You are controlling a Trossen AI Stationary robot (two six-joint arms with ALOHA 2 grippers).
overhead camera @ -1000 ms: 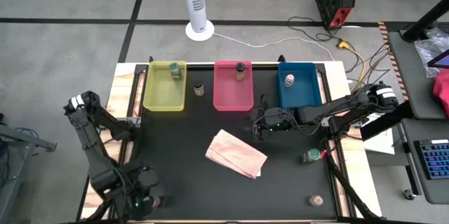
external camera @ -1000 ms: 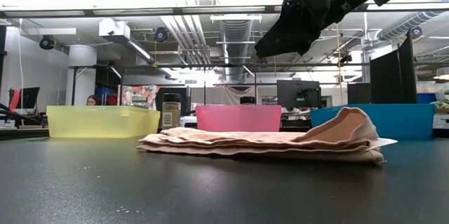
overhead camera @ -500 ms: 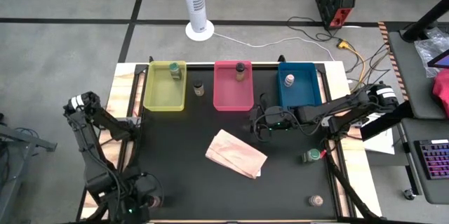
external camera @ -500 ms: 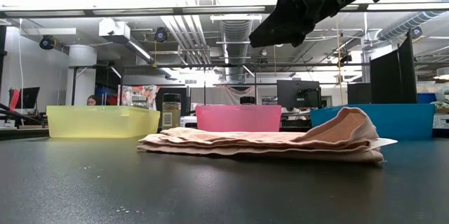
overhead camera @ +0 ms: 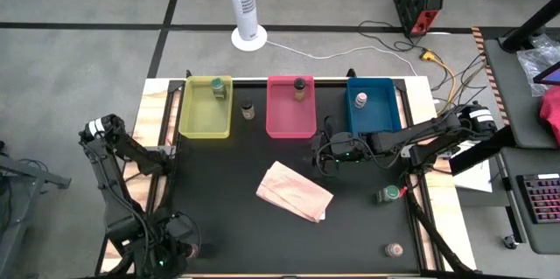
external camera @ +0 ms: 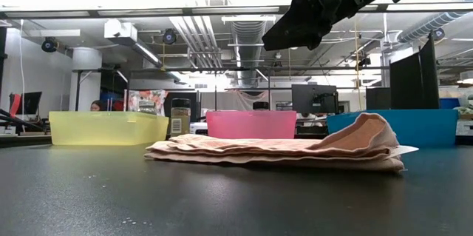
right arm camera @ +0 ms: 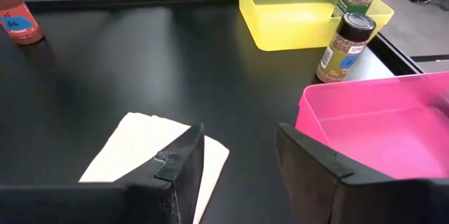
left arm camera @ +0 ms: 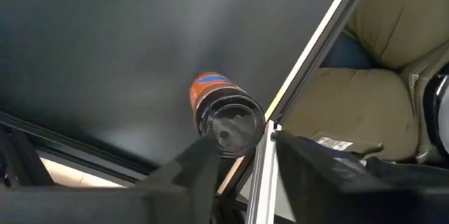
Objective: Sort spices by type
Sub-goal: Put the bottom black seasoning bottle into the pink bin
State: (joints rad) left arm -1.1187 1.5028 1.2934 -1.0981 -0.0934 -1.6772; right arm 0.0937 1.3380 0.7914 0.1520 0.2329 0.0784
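My left gripper (left arm camera: 242, 168) is open, right over the red-brown jar (left arm camera: 223, 115) standing at the table's near left edge. The jar sits just ahead between its fingers.

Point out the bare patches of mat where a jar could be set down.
Bare mat lies left of the folded cloth, below the yellow tray, and between cloth and the near edge. It is crowded at the far edge around the pink tray, where the right hand hovers.
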